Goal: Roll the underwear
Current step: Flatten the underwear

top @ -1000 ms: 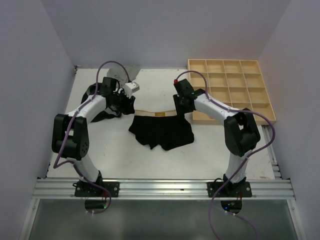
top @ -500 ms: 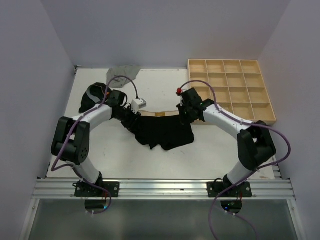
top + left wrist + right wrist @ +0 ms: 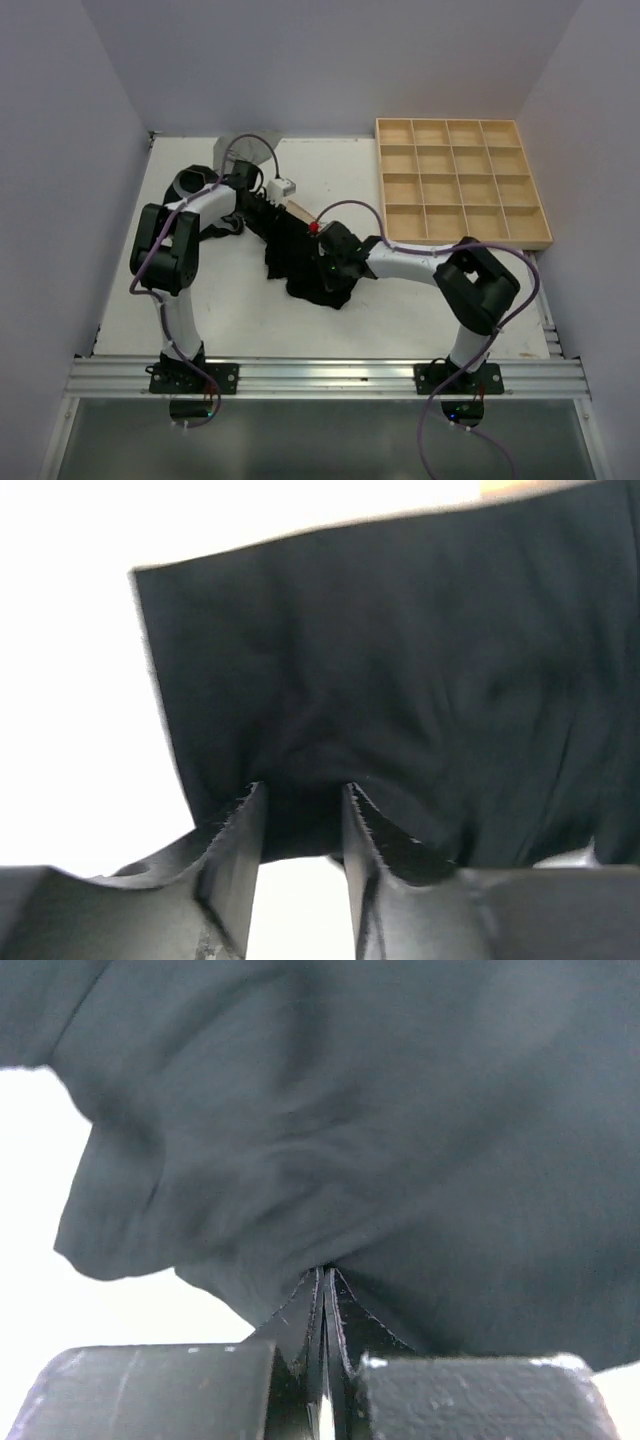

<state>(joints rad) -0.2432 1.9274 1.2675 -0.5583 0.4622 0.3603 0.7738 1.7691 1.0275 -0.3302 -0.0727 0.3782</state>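
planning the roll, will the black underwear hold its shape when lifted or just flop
Probably floppy: the black underwear lies crumpled and puckers where the right jaws pinch it. Likely light, since a small pinch gathers it. It may sag once lifted.

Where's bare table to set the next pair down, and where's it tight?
Free: the near strip of table between the black underwear and the front rail; the back centre between the grey brief and the wooden tray. Crowded: the middle, where the left gripper is open over the black underwear and the right gripper pinches it, and the back-left corner's spare pair.
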